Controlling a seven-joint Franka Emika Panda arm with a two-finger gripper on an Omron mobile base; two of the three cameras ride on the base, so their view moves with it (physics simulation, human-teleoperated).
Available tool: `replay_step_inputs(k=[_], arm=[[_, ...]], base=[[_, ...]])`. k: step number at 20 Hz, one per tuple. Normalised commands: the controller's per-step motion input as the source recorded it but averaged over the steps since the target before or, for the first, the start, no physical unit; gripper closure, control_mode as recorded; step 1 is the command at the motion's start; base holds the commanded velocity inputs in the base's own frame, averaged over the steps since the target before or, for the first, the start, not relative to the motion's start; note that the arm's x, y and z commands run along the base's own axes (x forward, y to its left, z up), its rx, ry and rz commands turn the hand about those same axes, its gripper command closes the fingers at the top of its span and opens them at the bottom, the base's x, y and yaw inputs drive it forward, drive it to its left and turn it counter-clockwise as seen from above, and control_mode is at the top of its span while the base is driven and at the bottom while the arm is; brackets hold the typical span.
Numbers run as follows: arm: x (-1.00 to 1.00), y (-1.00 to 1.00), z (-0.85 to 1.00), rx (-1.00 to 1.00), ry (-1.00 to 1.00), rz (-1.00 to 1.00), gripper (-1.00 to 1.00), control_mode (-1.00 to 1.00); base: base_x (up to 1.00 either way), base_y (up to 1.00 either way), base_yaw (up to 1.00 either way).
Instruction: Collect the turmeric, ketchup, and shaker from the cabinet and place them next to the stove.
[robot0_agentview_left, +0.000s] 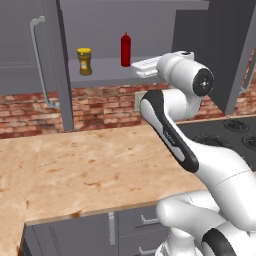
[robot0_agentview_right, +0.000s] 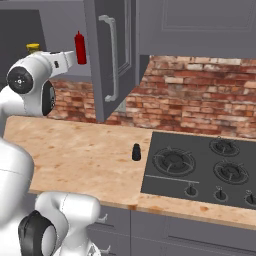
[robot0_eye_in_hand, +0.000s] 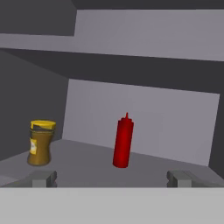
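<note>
My two fingertips (robot0_eye_in_hand: 44, 178) rise nearest the lens, spread as wide as they go with nothing between them, so my gripper (robot0_eye_in_hand: 112, 179) is empty at the front edge of the cabinet (robot0_agentview_left: 60, 70) shelf. Beyond them on the shelf, between the fingertips, the ketchup (robot0_eye_in_hand: 123, 141) stands upright, apart from both. To its left, well apart from it, stands the turmeric (robot0_eye_in_hand: 40, 143), also upright, nearer the cabinet's left wall. From the left base camera my hand reaches in at shelf height just right of the red bottle. Down on the wooden counter (robot0_agentview_right: 75, 150) the shaker (robot0_agentview_right: 136, 152) stands upright just beside the left edge of the stove (robot0_agentview_right: 200, 170). The right cabinet door (robot0_agentview_right: 107, 60) hangs open above that counter, in front of the brick wall (robot0_agentview_right: 200, 95).
</note>
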Motion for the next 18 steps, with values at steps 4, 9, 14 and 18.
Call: replay_step_inputs(k=[4,9,14,18], arm=[[0.0,-0.04,-0.28,0.06,0.0,0.0,-1.0,-1.0],[0.05,-0.15,-0.21,0.15,0.05,0.0,-1.0,-1.0],[0.13,-0.07,0.0,0.04,0.01,0.0,-1.0,-1.0],[0.26,0.0,0.0,0.0,0.0,0.0,-1.0,-1.0]], base=[[0.0,0.0,0.0],[0.0,0.0,0.0],[0.0,0.0,0.0],[0.0,0.0,0.0]])
